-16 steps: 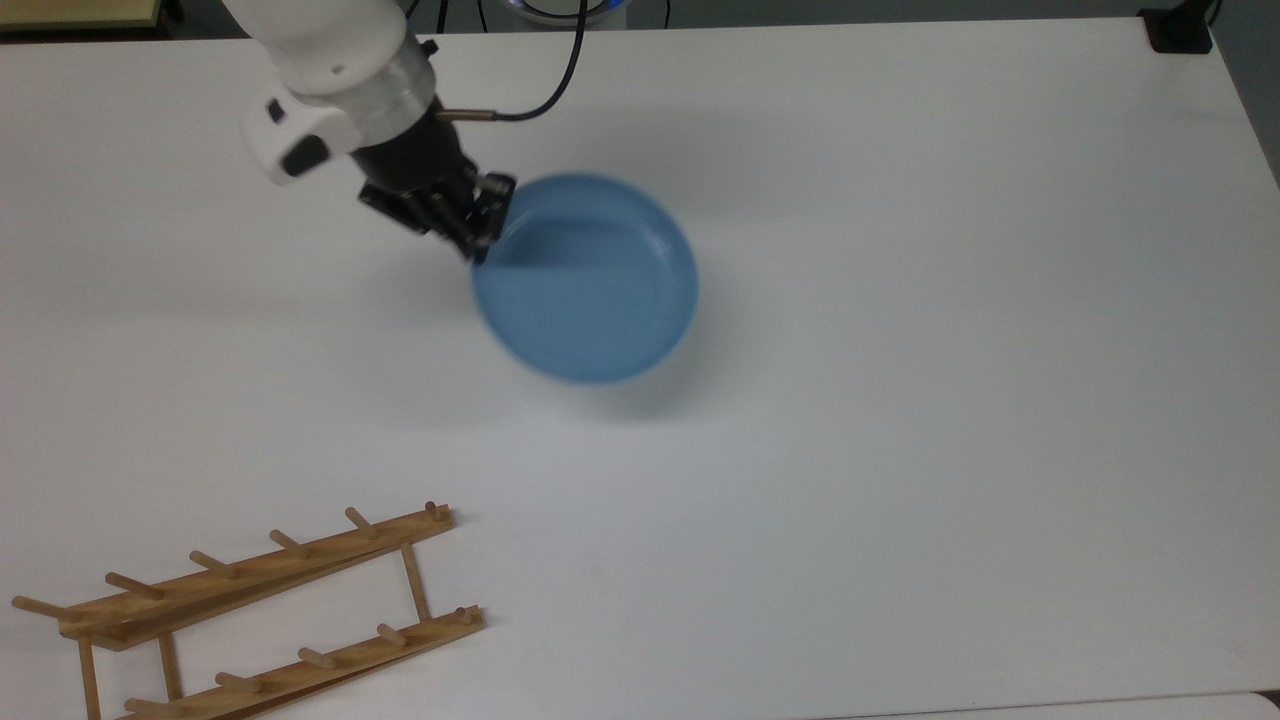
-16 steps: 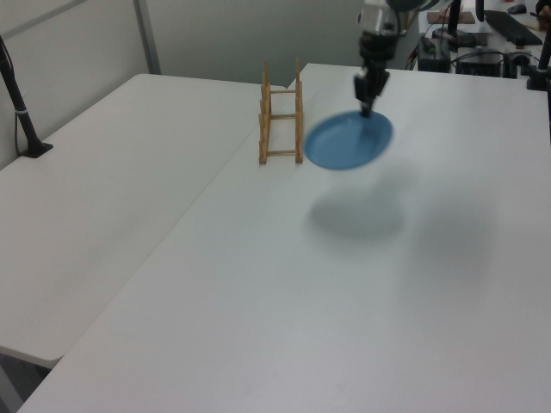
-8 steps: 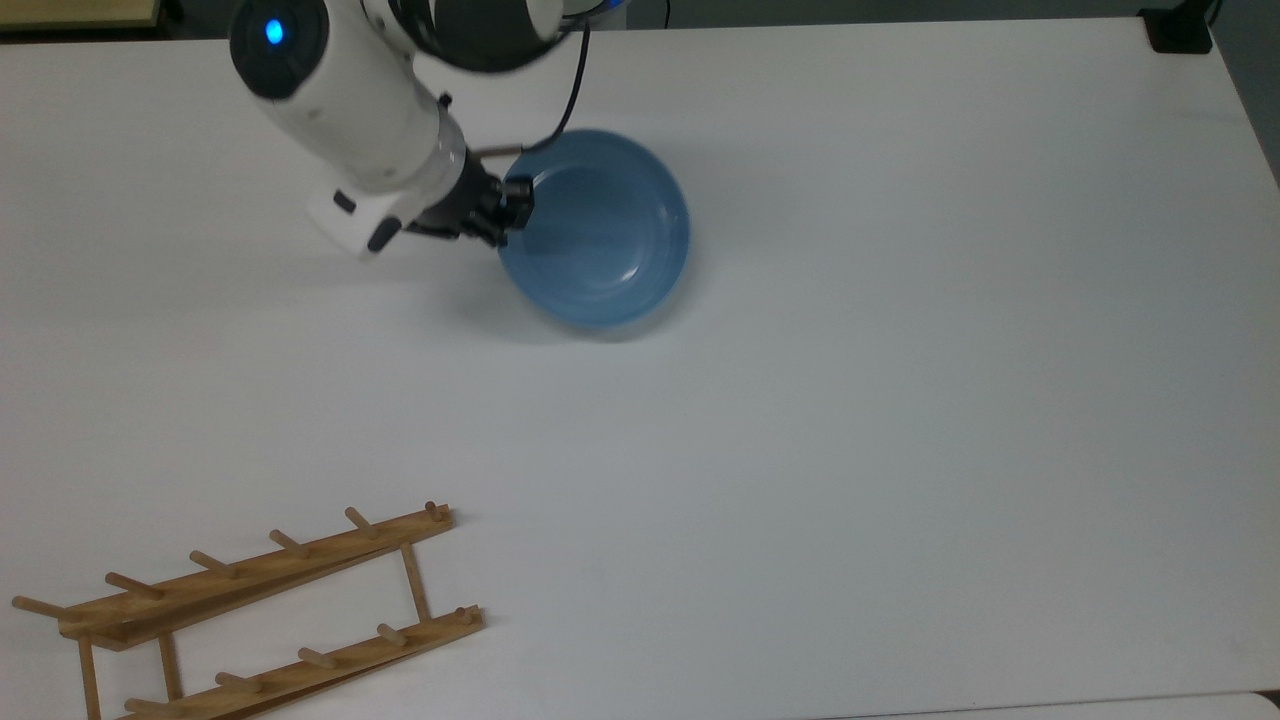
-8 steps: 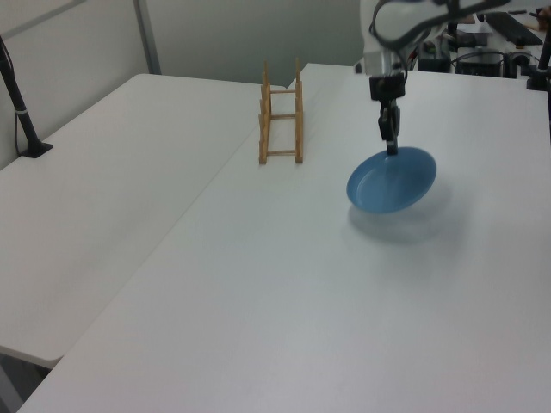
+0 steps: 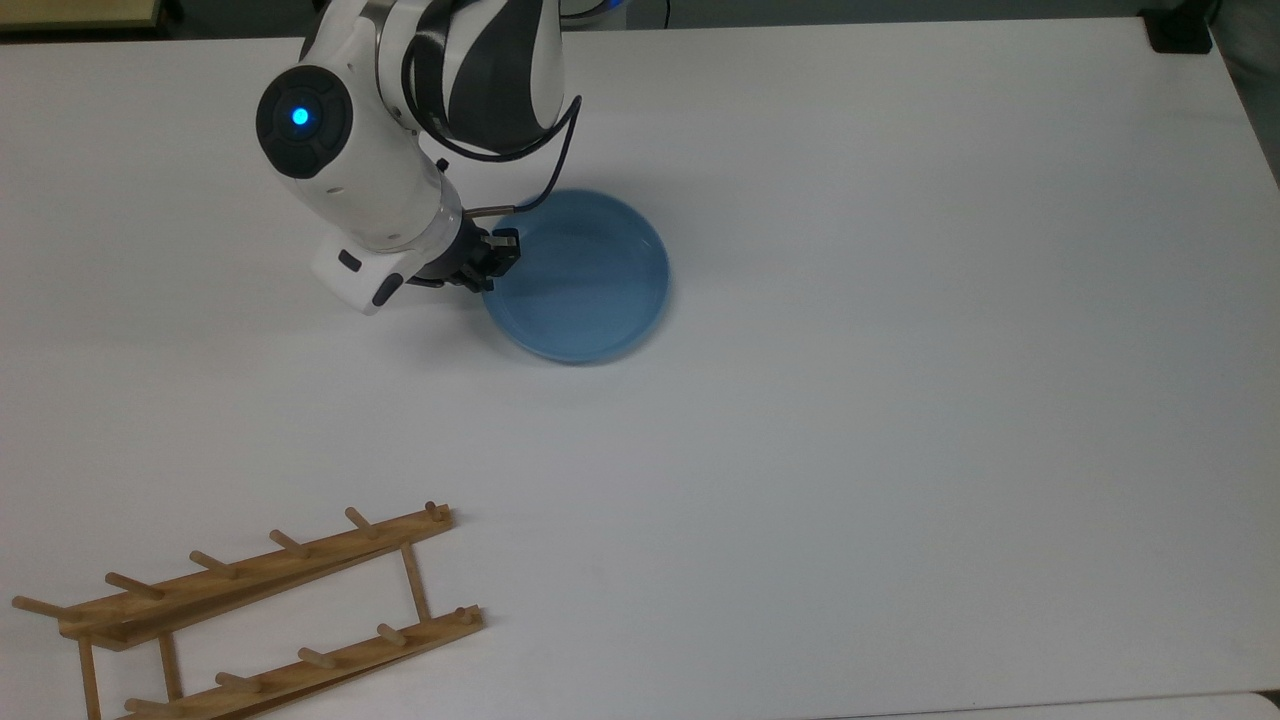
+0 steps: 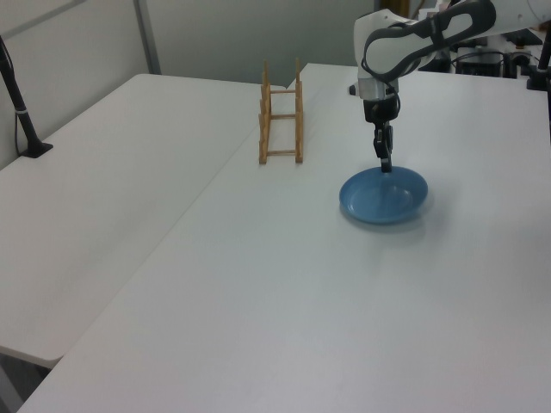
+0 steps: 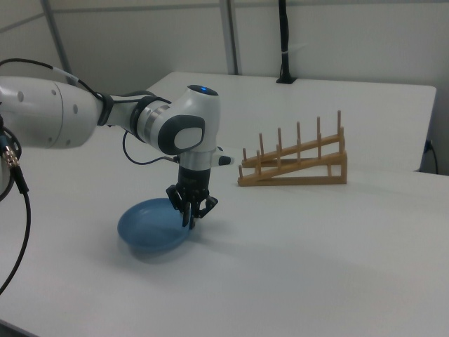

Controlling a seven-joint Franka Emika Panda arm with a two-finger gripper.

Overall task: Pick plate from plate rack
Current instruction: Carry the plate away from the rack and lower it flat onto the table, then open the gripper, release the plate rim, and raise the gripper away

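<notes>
On the white table (image 5: 900, 400), well apart from the empty plate rack (image 5: 260, 610), the plate (image 5: 585, 280) lies flat. The gripper (image 5: 497, 258) is clamped on its rim at the top view's left edge. To finish well, I judge it should part its fingers gently, then rise straight up.

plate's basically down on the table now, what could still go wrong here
1. The gripper pinches the plate only at its rim, so an uneven release might tip or slide it.
2. The fingers sit low at the table, so pushing further down could jam them against it.
3. The plate rack stands well clear, so it seems no hazard.
</notes>
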